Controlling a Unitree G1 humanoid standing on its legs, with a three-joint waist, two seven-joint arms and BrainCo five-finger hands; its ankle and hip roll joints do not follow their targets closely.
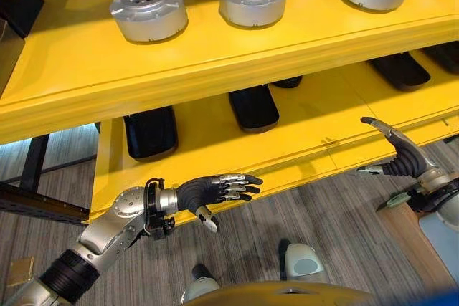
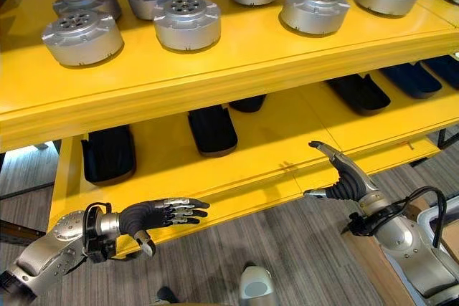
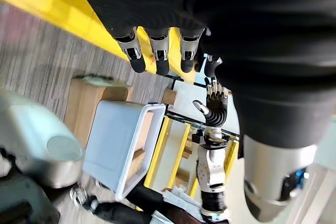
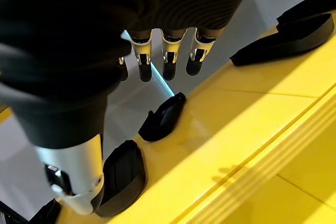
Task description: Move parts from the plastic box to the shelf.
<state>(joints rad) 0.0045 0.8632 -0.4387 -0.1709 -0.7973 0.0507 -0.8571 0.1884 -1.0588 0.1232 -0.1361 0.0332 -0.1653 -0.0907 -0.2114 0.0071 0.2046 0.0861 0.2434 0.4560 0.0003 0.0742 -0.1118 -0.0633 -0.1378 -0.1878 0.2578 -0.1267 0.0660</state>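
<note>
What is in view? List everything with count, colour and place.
Round parts: at least ten, silver, on the upper shelf level.
Flat pads: at least five, black, on the lower shelf level.
Shelf: one, yellow, two levels, ahead of the robot.
Plastic box: one, white, low on the robot's right.
Left hand: open, empty, before the lower shelf's edge.
Right hand: open, empty, by the same edge.

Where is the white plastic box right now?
The white plastic box shows in the left wrist view, on the floor beside a cardboard box, below the right robot hand.
</note>
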